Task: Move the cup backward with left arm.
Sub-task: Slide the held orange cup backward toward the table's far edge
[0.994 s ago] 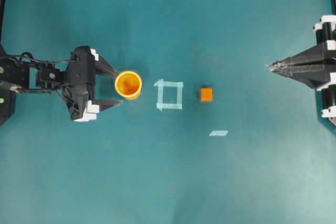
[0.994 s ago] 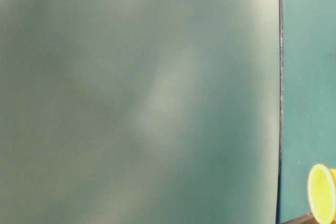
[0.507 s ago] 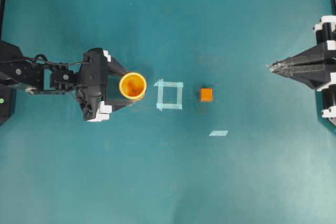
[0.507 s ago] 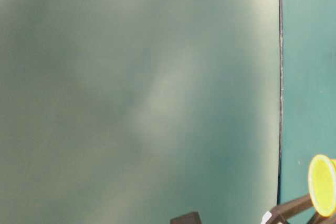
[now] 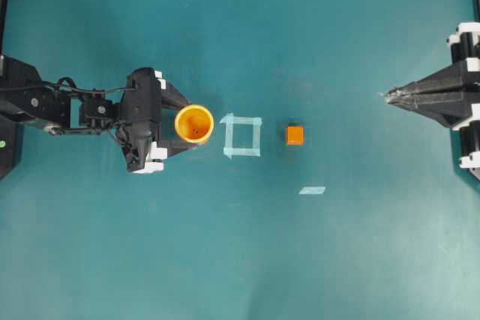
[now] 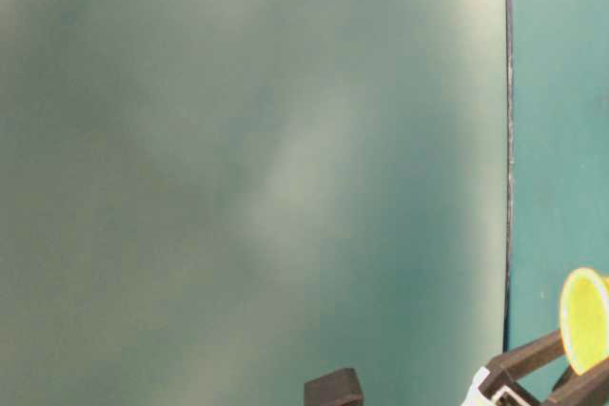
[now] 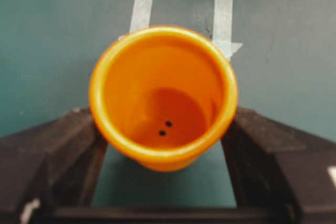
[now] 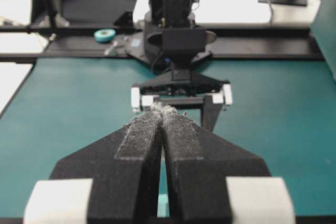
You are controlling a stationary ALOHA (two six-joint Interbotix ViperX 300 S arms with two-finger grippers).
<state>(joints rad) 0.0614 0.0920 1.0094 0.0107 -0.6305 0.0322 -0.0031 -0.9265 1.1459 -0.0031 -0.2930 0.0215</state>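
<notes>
The orange-yellow cup [image 5: 194,124] stands on the teal table, just left of a tape square. My left gripper [image 5: 187,125] straddles it, one black finger on each side. In the left wrist view the cup [image 7: 163,98] fills the gap and both fingers [image 7: 79,140] press its sides, so the left gripper [image 7: 164,129] is shut on it. The cup's rim also shows in the table-level view [image 6: 583,320]. My right gripper [image 5: 386,96] is shut and empty at the far right, seen closed in its wrist view [image 8: 164,109].
A pale tape square [image 5: 242,135] lies right of the cup, also in the left wrist view [image 7: 181,3]. A small orange cube [image 5: 295,135] sits beyond it, with a tape strip [image 5: 312,190] below. A blurred grey-green surface blocks most of the table-level view.
My left arm has moved right toward the tape square, its fingers have closed in on the cup, and the cup has shifted slightly right. The right arm has not moved.
</notes>
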